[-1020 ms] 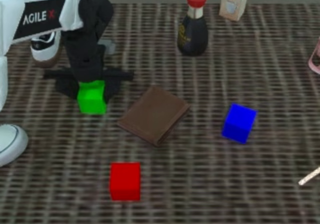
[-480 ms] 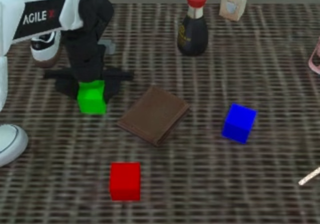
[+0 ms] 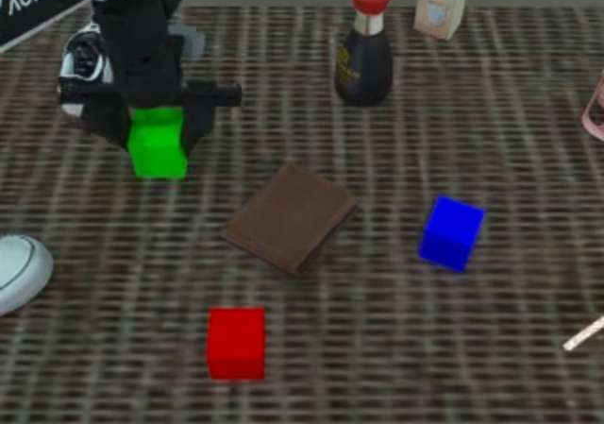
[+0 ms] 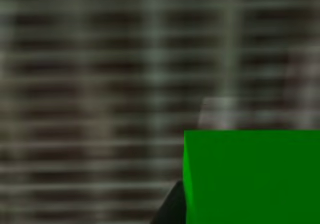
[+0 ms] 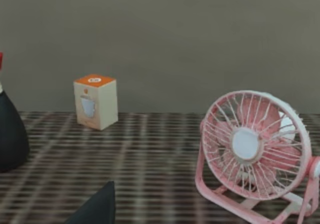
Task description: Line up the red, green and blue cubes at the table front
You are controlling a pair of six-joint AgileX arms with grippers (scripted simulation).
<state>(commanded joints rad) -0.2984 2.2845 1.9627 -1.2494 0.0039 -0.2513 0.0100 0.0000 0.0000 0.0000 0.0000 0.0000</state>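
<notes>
**Green cube pinched in the upper left of the top view**

The left gripper (image 3: 156, 127) has its fingers pinching the bright green solid cube (image 3: 158, 143), sides roughly square to the frame (a cube has no long axis), at the upper left of the woven brown-grey surface (image 3: 396, 348). The flat brown square pad (image 3: 292, 216) lies centre frame between it and the deep blue cube (image 3: 452, 232). The bright red cube (image 3: 236, 343) sits lower centre-left. A dark bottle (image 3: 364, 60) stands top centre.
</notes>
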